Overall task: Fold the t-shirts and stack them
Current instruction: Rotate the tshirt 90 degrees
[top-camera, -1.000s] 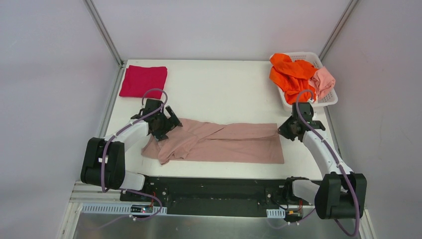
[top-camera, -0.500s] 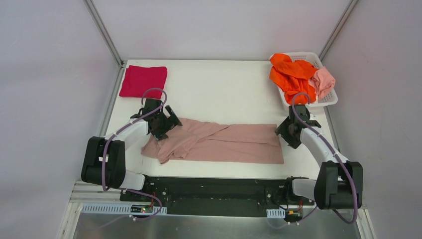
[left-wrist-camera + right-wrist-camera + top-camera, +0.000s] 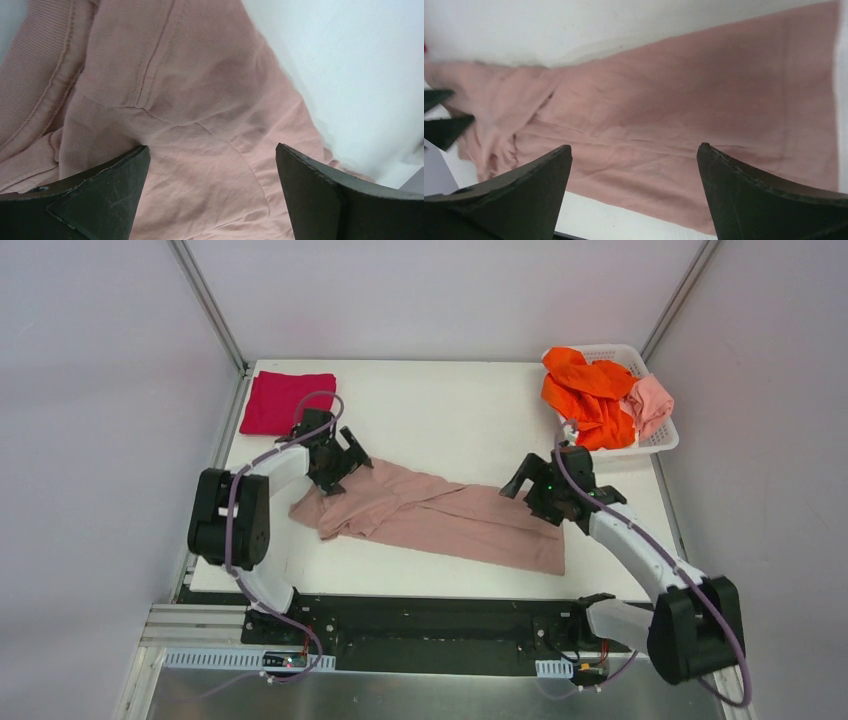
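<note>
A dusty-pink t-shirt lies as a long folded band, slanting across the near half of the white table. My left gripper, open, drags its bunched left end; in the left wrist view, pink cloth fills the space beneath the spread left gripper. My right gripper stands open above the band's right part, holding nothing. The right wrist view shows the shirt flat below the right gripper. A folded crimson t-shirt rests at the far left corner.
A white lattice basket at the far right holds a bright orange t-shirt and a salmon-pink one. Frame posts rise at both far corners. The table's near edge runs just below the pink shirt.
My right gripper opened, let go of the shirt's right edge and swung left over the cloth. The left arm shifted farther away; the shirt now lies slanted.
</note>
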